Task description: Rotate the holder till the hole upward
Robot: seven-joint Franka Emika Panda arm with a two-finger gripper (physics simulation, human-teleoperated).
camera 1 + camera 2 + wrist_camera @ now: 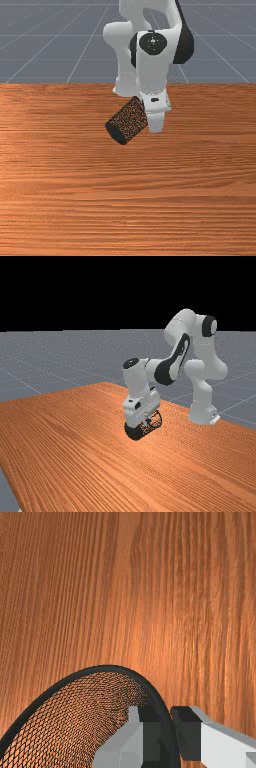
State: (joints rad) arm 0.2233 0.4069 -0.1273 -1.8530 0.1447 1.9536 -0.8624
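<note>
Gripper [172,732] is clamped on the rim [107,668] of the mesh holder [129,119], one finger inside the mouth, one outside. The holder is tilted beside the hand, its dark closed end [116,135] pointing toward the front view's lower left. Contact with the table [130,200] cannot be confirmed. For uprighting, the grip should be kept firm and the wrist turned slowly, with the closed end guided downward; rim slip is the main risk.

Tool [156,129] pinches black mesh holder [75,722] at rim [107,668], one finger [122,744] inside; wood table [125,587] below.
</note>
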